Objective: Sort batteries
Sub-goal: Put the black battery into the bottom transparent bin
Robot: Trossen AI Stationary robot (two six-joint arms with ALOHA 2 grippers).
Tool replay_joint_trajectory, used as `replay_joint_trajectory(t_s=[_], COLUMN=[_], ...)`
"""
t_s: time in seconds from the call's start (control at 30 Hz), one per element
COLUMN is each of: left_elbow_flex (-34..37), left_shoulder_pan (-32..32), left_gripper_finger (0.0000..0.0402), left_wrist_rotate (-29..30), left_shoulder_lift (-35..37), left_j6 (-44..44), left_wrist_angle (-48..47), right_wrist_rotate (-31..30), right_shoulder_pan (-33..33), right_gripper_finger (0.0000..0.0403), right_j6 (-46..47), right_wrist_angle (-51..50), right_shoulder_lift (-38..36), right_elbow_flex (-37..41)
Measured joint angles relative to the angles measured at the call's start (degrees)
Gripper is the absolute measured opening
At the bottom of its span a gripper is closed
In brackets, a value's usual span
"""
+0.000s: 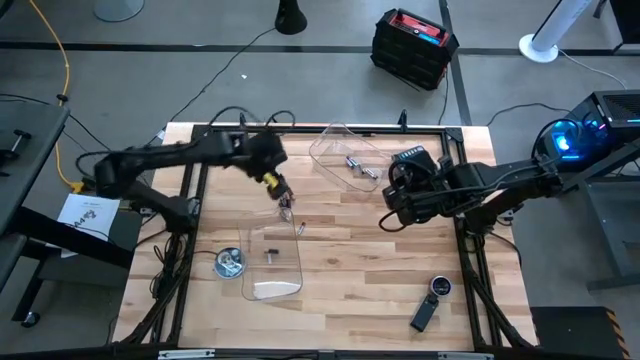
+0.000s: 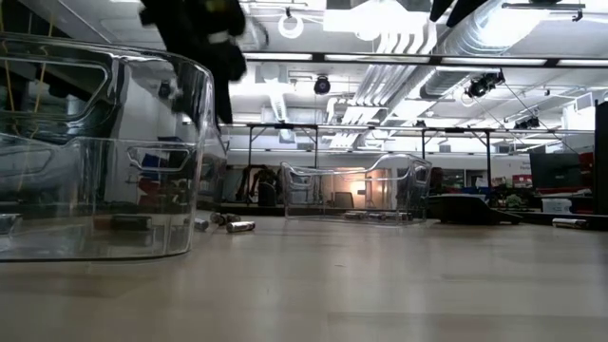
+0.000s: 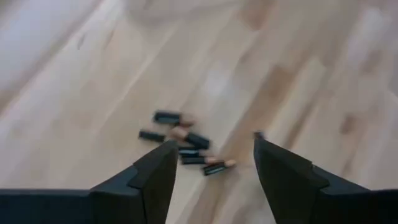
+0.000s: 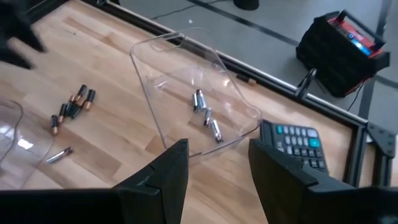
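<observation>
Several dark batteries with reddish-brown ends [image 3: 186, 146] lie in a loose cluster on the wood [image 1: 288, 210], with one silvery battery [image 4: 59, 154] a little apart. My left gripper [image 3: 212, 142] hovers open above the cluster [image 1: 283, 197], touching nothing. Four silvery batteries [image 4: 205, 116] lie in the far clear tray [image 1: 345, 158]. Two batteries lie in the near clear tray [image 1: 272, 262]. My right gripper [image 4: 217, 146] is open and waits near the far tray's right side [image 1: 390, 212].
A round shiny metal dish [image 1: 230, 263] sits left of the near tray. A black oblong gadget [image 1: 430, 305] lies by the near right corner. A black keypad device [image 4: 295, 140] sits beside the far tray. Bare wood lies between the trays and the gadget.
</observation>
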State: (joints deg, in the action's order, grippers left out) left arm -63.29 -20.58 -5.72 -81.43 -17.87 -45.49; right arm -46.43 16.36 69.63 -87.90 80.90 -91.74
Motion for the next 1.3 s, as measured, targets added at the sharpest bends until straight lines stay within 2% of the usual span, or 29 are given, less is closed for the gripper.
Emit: replay_joint_trajectory(t_s=[0.13,0.33,0.6,1.03,1.13,1.3], left_elbow_flex=[0.04,0.04,0.02,0.15,0.15,0.12], left_shoulder_pan=[-5.18,-6.84,-5.56,-4.96,-4.96,-4.24], left_gripper_finger=[0.0195,0.0192,0.0192,0.0192,0.0192,0.0192], left_wrist_rotate=[-5.51,-5.44,-2.88,4.80,5.64,6.61], left_shoulder_lift=[-9.57,-18.40,-22.13,-22.65,-21.69,-20.75], left_j6=[-2.89,-3.61,-8.78,-11.04,-7.08,9.83], left_wrist_angle=[0.72,2.04,5.55,2.29,2.85,1.34], right_wrist_rotate=[0.21,0.26,-0.05,-0.38,-0.48,-0.53], right_shoulder_pan=[0.00,0.00,0.02,0.02,0.00,0.00], right_gripper_finger=[0.0161,0.0161,0.0161,0.0161,0.0161,0.0161], right_j6=[0.00,0.00,0.00,-0.64,-0.66,-1.53], right_wrist_angle=[1.40,2.47,2.45,1.81,1.48,1.38], right_shoulder_lift=[0.00,0.02,0.02,0.04,0.04,0.02], right_elbow_flex=[0.00,0.00,0.00,0.00,0.00,0.00])
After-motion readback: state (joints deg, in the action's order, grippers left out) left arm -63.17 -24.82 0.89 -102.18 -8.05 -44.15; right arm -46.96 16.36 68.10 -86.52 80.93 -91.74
